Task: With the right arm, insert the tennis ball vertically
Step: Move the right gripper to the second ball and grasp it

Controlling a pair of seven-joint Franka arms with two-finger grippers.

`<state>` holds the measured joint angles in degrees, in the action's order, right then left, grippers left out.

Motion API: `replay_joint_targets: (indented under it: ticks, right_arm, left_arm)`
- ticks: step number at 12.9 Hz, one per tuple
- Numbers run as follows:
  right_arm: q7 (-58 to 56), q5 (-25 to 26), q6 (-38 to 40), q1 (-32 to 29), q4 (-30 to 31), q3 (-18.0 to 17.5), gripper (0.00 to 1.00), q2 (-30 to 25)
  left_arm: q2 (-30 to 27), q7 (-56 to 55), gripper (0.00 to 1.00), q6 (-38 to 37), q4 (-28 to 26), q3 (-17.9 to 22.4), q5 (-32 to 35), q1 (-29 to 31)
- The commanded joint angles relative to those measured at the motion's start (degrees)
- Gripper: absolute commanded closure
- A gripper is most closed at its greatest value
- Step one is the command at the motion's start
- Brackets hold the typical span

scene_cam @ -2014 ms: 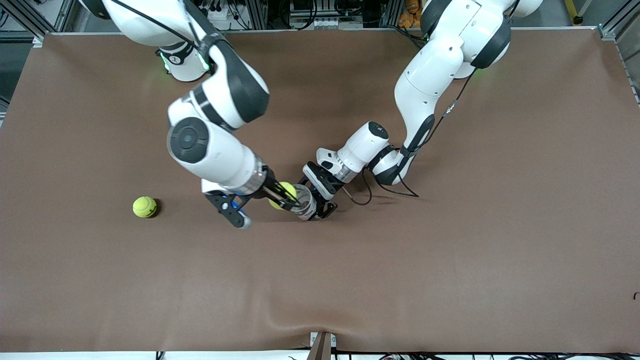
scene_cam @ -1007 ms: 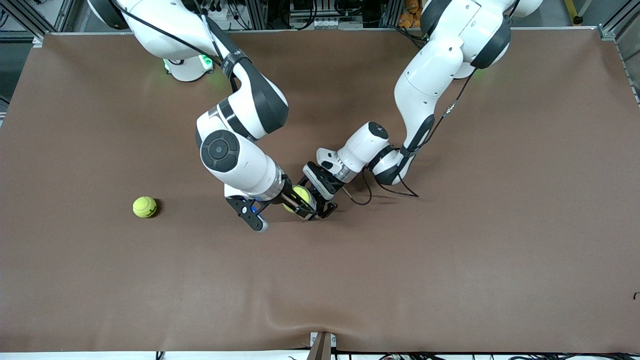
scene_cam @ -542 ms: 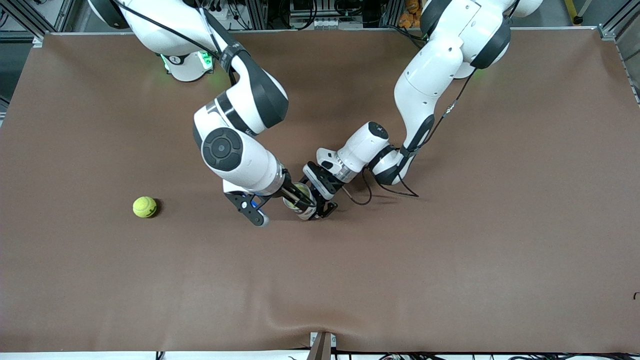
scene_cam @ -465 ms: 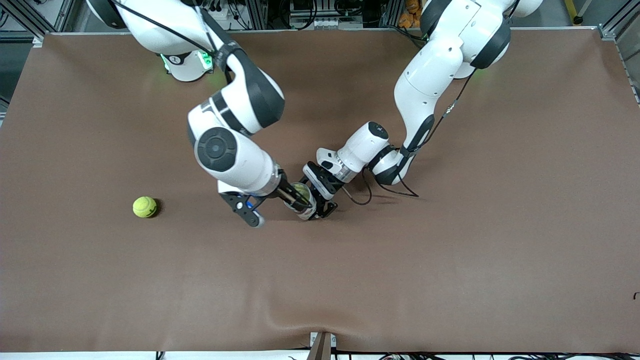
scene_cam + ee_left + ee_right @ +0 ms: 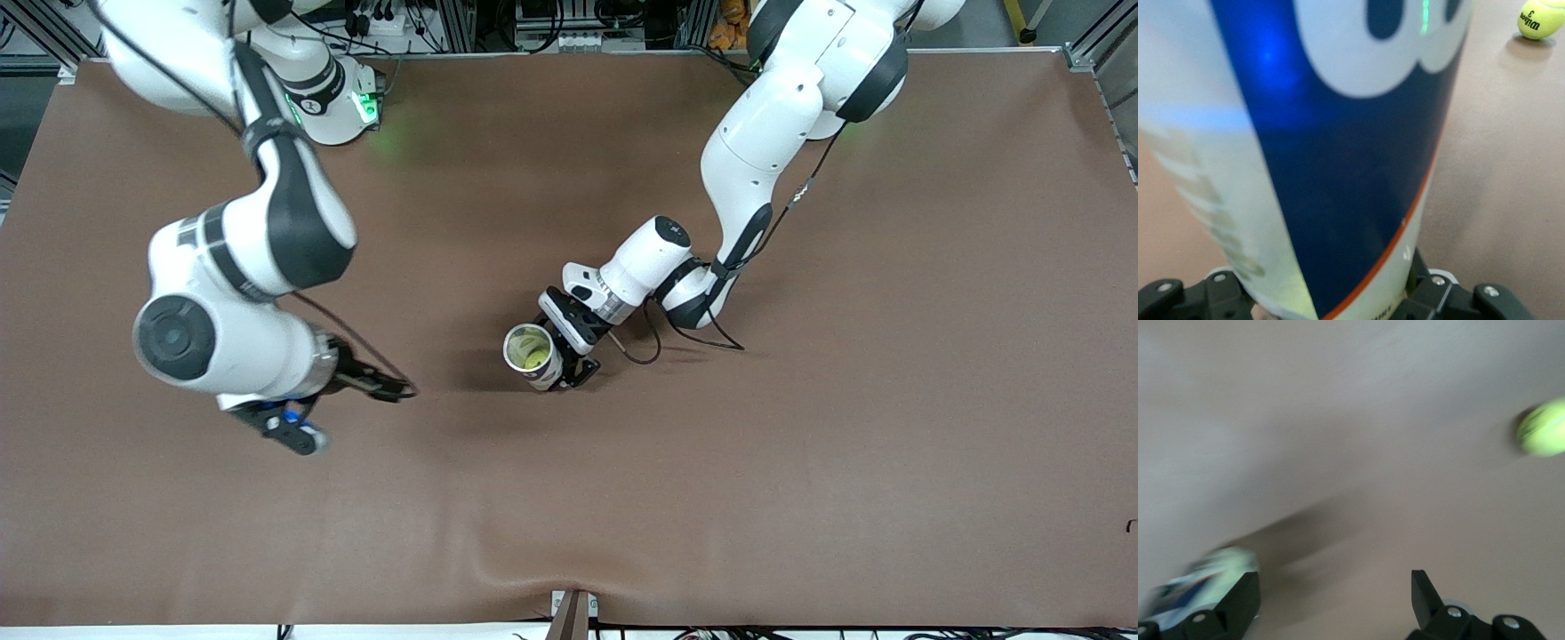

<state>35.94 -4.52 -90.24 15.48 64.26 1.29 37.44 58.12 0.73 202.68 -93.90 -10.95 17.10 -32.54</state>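
Item: tennis ball (image 5: 532, 359), inside upright can (image 5: 531, 354), mouth upward, mid-table. My left gripper (image 5: 569, 351) clamps the can. My right gripper (image 5: 391, 389), fingers apart, empty, hangs over bare table (image 5: 800, 444).

A brown mat covers the table (image 5: 800, 462), with a shallow ripple at the edge nearest the front camera. An open tennis ball can (image 5: 528, 354) stands upright on it near the middle, a yellow-green ball (image 5: 532, 358) visible inside. A loose tennis ball (image 5: 1541, 18) lies on the mat well apart from the can; the front view does not show it
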Motion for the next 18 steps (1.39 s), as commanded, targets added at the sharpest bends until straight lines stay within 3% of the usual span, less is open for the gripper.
replay_joint_targets:
  ticks: [1, 4, 8, 11, 18]
  right_arm:
    - [-12.8, 3.2, -0.5, -6.1, 8.6, -1.1, 0.0, -1.7]
    - [-22.2, 4.9, -2.7, -12.5, 14.8, -1.0, 0.0, -3.2]
    - [-35.1, 6.8, -19.1, -19.2, 32.0, -1.1, 0.0, -8.8]
    - [-37.8, 6.7, -25.6, -20.8, 37.4, -1.2, 0.0, -8.8]
    - [-37.9, 6.5, -34.1, -20.8, 42.3, -1.2, 0.0, -8.1]
  left_arm:
    - [0.3, 0.0, 0.15, 1.1, -0.8, 0.3, -0.1, -0.4]
    - [0.3, 0.1, 0.11, 1.0, -1.3, 0.3, 0.0, -0.3]
    - [0.2, 0.1, 0.06, 1.0, -1.5, 0.3, 0.0, -0.3]
    - [0.0, 0.0, 0.05, 1.0, -1.7, 0.3, 0.0, -0.3]
    - [-0.6, 0.1, 0.05, 1.0, -2.8, 0.3, 0.5, 0.0]
